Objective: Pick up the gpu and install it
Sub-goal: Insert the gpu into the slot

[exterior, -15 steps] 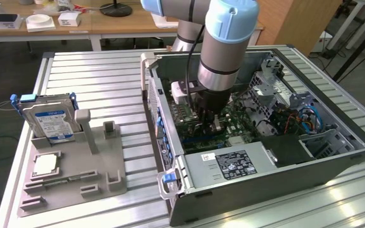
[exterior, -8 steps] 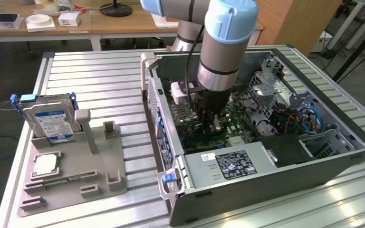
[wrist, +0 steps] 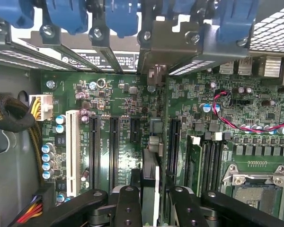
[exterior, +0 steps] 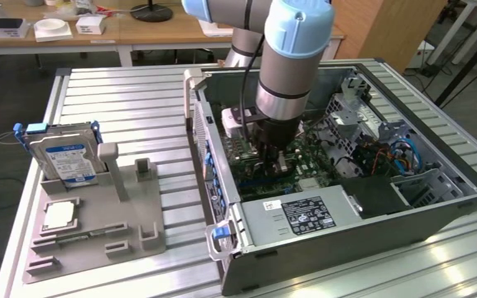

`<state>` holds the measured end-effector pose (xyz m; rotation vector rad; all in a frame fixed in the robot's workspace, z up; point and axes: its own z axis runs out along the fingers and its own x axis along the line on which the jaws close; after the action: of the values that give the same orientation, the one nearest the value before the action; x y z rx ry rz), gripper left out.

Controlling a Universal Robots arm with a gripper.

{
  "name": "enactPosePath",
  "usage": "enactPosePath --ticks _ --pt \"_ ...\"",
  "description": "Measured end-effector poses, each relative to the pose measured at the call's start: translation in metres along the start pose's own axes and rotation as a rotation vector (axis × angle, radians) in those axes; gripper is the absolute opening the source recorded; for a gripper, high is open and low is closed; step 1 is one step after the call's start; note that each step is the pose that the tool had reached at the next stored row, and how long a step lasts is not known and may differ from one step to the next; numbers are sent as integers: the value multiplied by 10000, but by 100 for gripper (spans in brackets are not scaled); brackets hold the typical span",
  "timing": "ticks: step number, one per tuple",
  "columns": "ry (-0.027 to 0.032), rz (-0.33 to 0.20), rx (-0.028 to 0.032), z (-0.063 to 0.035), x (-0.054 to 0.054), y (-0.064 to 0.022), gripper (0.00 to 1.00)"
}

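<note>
Tool (wrist: 154,196) clamped on gpu (wrist: 151,158) inside computer case (exterior: 346,248); card held edge-on, upright over motherboard (wrist: 116,101) slot, bracket end toward rear blue latches (wrist: 66,14), apparently to line edge connector up with slot

Silver-grey tubular arm (exterior: 284,81), pale blue joint caps, black cable alongside, black gripper (wrist: 153,191) with round screws

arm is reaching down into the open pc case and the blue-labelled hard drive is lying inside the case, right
Not quite. The blue-labelled hard drive stands in the grey holder outside the case, on the exterior view's left. The arm does reach down into the open case.
</note>
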<state>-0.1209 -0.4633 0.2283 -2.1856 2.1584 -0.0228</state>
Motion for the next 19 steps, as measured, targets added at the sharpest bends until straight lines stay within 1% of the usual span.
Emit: enactPosePath --ticks 6,8,13,16,17,18,19 --pt "3 2 8 10 -10 2 28" --pt "-4 3 38 26 -10 8 28" --pt "21 -2 109 62 -6 34 28" --pt "54 -9 224 72 -4 59 28" --pt "54 -12 229 72 -4 59 28" --pt "153 -19 385 72 4 38 28" --pt "149 -30 374 72 4 31 28"
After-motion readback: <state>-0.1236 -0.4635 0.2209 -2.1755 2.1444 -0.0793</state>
